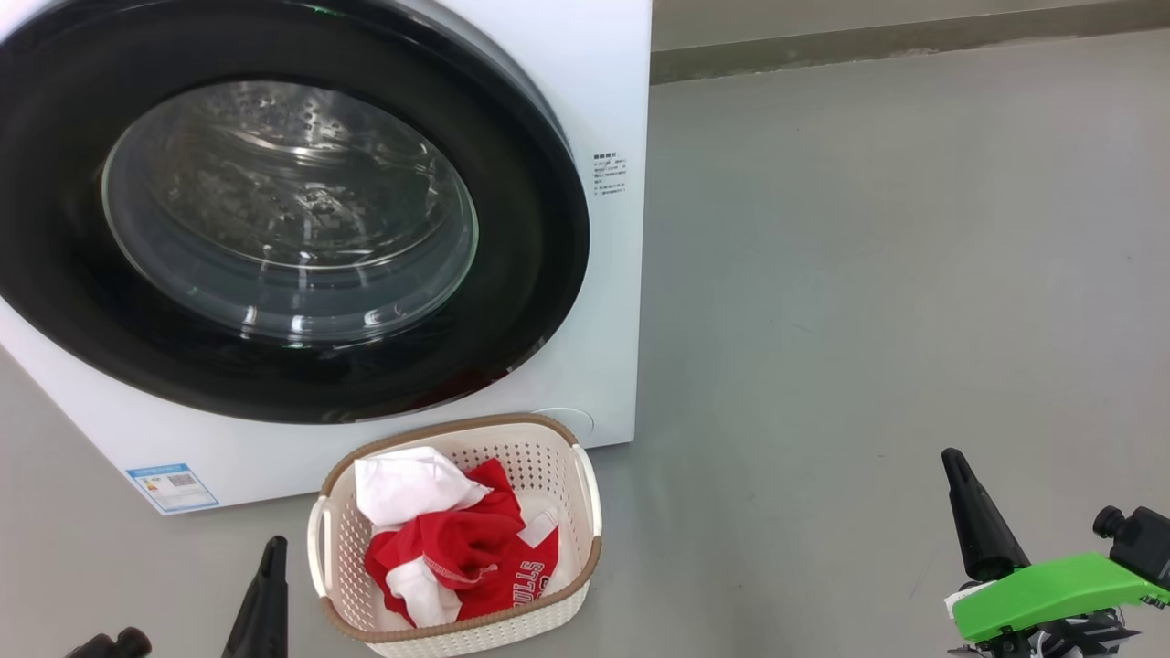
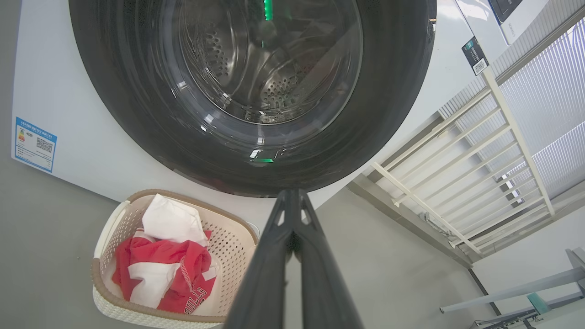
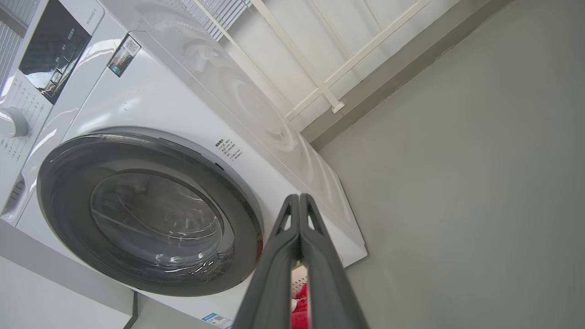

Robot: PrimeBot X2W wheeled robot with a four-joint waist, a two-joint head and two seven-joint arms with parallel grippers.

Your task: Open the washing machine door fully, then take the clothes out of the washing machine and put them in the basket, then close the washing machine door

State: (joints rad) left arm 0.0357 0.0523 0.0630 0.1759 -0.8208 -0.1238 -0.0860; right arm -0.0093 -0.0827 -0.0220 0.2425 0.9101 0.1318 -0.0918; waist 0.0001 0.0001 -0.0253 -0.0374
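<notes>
The washing machine [image 1: 603, 82] stands at the upper left, and its round black-rimmed door [image 1: 512, 302] lies flat against the front, closed. Through the glass I see bare steel drum. The cream basket [image 1: 585, 548] sits on the floor just in front of it, holding the red clothes [image 1: 466, 548] and a white cloth piece [image 1: 407, 489]. My left gripper [image 1: 272, 546] is shut and empty, in the air above the floor, left of the basket. Far off at the lower right, my right gripper [image 1: 951, 457] is shut on nothing. The left wrist view looks up at the door [image 2: 137, 119] and down on the basket [image 2: 109, 228].
Grey floor [image 1: 868, 274] spreads to the right of the machine up to a wall skirting [image 1: 914, 41]. A cream railing [image 2: 457, 183] and louvred panels stand beside the machine. A blue label [image 1: 172, 486] is on the machine's lower front.
</notes>
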